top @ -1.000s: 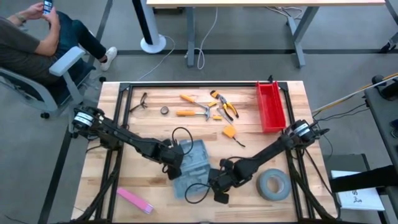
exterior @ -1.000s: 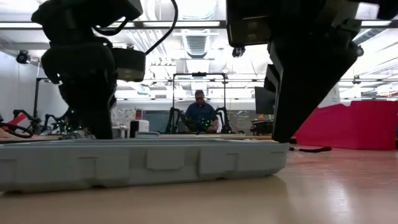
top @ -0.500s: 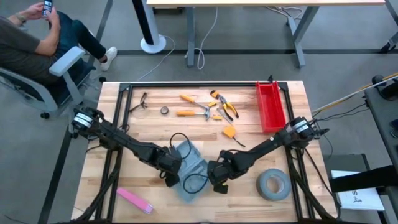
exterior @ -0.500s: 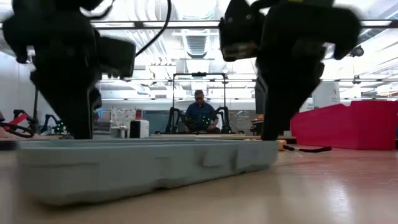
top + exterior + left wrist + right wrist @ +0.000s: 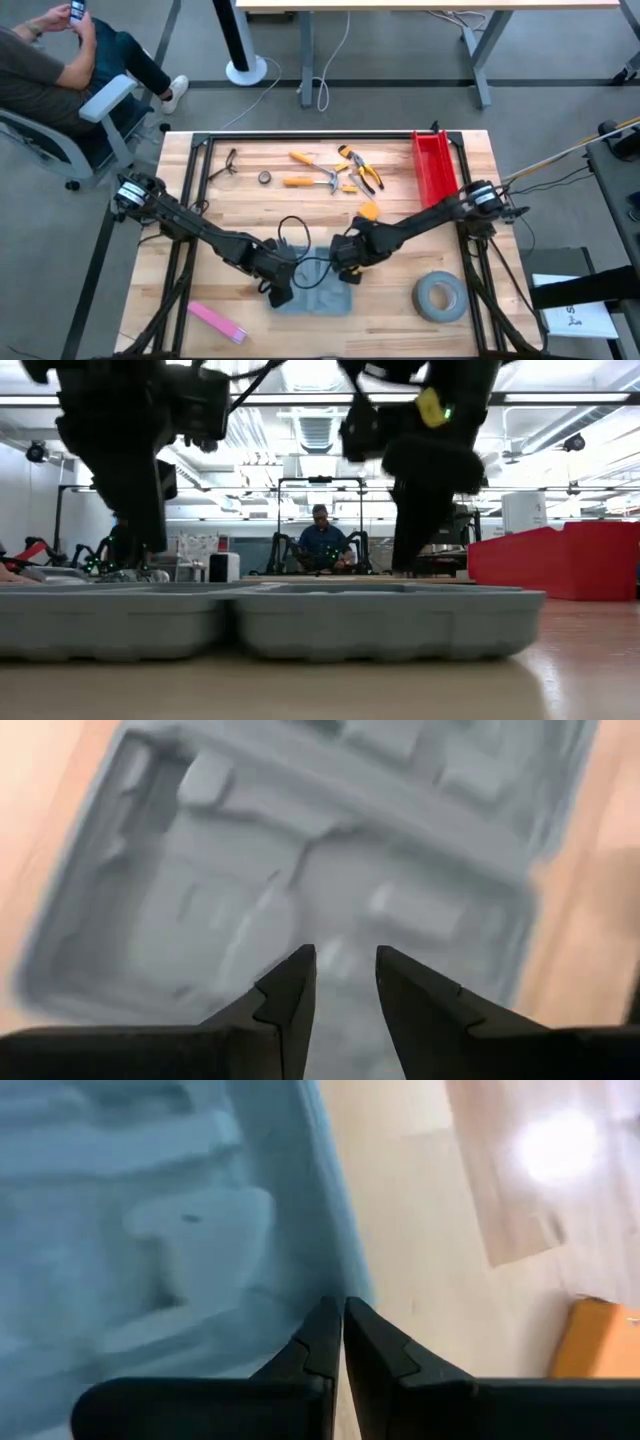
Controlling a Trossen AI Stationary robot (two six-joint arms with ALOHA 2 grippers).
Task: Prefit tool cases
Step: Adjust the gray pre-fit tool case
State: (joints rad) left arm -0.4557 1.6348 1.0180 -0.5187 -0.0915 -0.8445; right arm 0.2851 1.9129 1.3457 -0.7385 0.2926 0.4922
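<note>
The blue-grey rectangular plastic tool case (image 5: 312,292) lies opened flat on the wooden slatted table (image 5: 240,210), near the table's front edge and well apart from the red plastic bin (image 5: 436,170) that stands toward the far right corner. In the low view the case (image 5: 270,622) shows as two shallow trays side by side, both resting level on the tabletop. The left gripper (image 5: 281,290) hangs over the case's left half, its two dark fingers (image 5: 290,1000) standing a narrow way apart with nothing between them; the left wrist view looks down past them into the moulded recesses of the case (image 5: 300,880). The right gripper (image 5: 345,270) is at the case's far right corner, on the side toward the red bin, with its fingers (image 5: 325,1345) pressed together and their tips at the case's edge (image 5: 150,1230), where the blue plastic meets bare wood; whether the tips touch the rim cannot be told. Between the case and the red bin lies a small orange block (image 5: 369,211), which also shows at the corner of the right wrist view (image 5: 600,1345). Beside the red bin, farther along the table's far side, lie orange-handled pliers (image 5: 357,165) and a hammer (image 5: 310,180). A grey roll of tape (image 5: 439,297) lies on the table in front of the red bin, to the right of the case, and a pink flat strip (image 5: 217,320) lies at the front left corner. A person (image 5: 50,60) sits in a chair beyond the table's far left corner.
</note>
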